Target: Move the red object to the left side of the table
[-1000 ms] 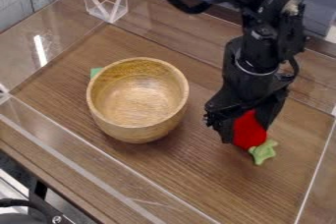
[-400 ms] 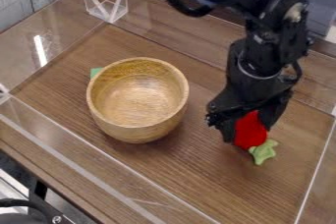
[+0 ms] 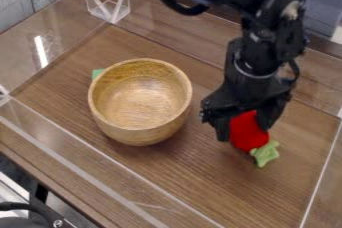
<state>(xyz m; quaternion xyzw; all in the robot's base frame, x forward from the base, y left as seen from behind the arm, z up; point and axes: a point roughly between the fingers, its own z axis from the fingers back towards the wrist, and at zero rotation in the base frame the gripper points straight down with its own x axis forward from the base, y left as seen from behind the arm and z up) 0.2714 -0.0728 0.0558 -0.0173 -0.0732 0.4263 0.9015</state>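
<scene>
The red object (image 3: 246, 131) lies on the brown wood-grain table (image 3: 160, 177) at the right, its light green leafy end (image 3: 267, 154) pointing toward the front right. My black gripper (image 3: 242, 125) stands straight over it, open, with one finger on each side of the fruit. The upper part of the red object is hidden by the gripper body. I cannot tell whether the fingers touch it.
A round light wooden bowl (image 3: 140, 100) sits left of the gripper, close to it. A small green piece (image 3: 98, 74) peeks out behind the bowl's left rim. Low clear acrylic walls (image 3: 40, 137) border the table, and a clear folded stand (image 3: 107, 5) is at the back left.
The gripper and arm have shifted slightly to the left over the red object. The leafy end has also shifted slightly left; the bowl has stayed in place.
</scene>
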